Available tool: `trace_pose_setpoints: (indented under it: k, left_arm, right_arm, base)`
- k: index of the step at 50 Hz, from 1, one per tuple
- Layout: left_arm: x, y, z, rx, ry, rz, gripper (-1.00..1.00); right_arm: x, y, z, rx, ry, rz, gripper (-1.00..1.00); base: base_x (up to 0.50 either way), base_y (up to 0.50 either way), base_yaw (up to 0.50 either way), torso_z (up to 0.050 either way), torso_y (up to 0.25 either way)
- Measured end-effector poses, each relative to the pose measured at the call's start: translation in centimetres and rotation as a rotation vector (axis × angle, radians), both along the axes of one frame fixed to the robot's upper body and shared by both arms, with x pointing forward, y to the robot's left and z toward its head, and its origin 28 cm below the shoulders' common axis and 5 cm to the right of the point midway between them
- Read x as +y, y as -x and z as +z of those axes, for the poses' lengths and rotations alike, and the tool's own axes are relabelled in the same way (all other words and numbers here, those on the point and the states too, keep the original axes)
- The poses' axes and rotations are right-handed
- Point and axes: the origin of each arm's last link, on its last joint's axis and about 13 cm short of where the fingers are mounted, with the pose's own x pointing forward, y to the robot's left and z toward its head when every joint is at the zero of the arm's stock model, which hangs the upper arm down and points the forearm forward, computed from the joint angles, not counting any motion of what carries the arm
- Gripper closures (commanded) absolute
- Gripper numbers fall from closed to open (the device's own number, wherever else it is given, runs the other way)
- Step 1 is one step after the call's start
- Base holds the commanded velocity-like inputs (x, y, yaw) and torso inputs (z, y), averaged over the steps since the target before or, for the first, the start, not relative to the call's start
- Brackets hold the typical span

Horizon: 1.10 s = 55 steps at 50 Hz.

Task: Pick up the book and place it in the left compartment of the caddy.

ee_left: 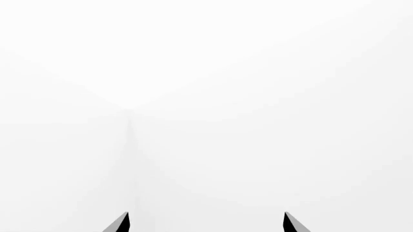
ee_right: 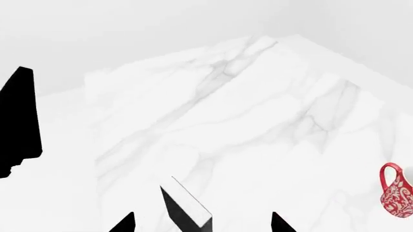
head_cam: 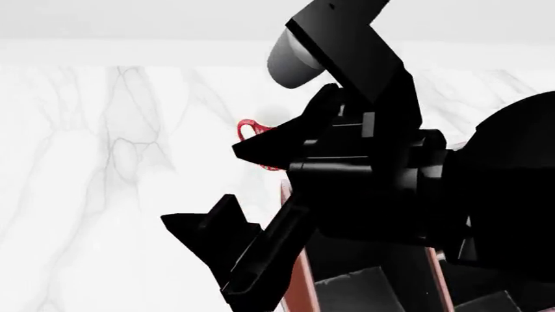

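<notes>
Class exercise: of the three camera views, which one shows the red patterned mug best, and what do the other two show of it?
The right wrist view shows the mug best: its handle and patterned side are in plain sight at the picture's edge. The head view shows only a red sliver beside the robot's black arm. The left wrist view shows none of it, only white.

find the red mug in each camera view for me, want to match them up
Left wrist view: not in it; only blank white and the left gripper's two fingertips.
Head view: the red mug is a sliver left of centre, its handle poking out from behind the black arm.
Right wrist view: at the right edge, low, cut off by the frame.
Shared landmark: the grey-veined white marble table shows in the head and right wrist views.
</notes>
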Motion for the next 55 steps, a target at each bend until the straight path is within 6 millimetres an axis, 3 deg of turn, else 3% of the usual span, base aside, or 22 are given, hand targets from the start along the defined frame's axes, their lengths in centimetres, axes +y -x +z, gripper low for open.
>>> trace_pose_setpoints:
  k: [18,35,55]
  left_arm:
    - [-0.1,-0.2,0.0,0.002,0.001,-0.004,-1.00]
    - [-0.1,-0.2,0.0,0.003,0.003,-0.006,-1.00]
    - [-0.1,-0.2,0.0,0.003,0.002,-0.005,-1.00]
  right_arm:
    - [-0.5,1.2,-3.0,0.046,0.024,0.001,-1.00]
    - [1.9,2.5,-5.4,0.049,0.156,0.108,-1.00]
    - [3.1,2.4,-7.4,0.050,0.209,0.141,-1.00]
  base:
    - [0.00,0.00,0.00,0.000,0.000]
    - [0.00,0.00,0.00,0.000,0.000]
    - [0.00,0.00,0.00,0.000,0.000]
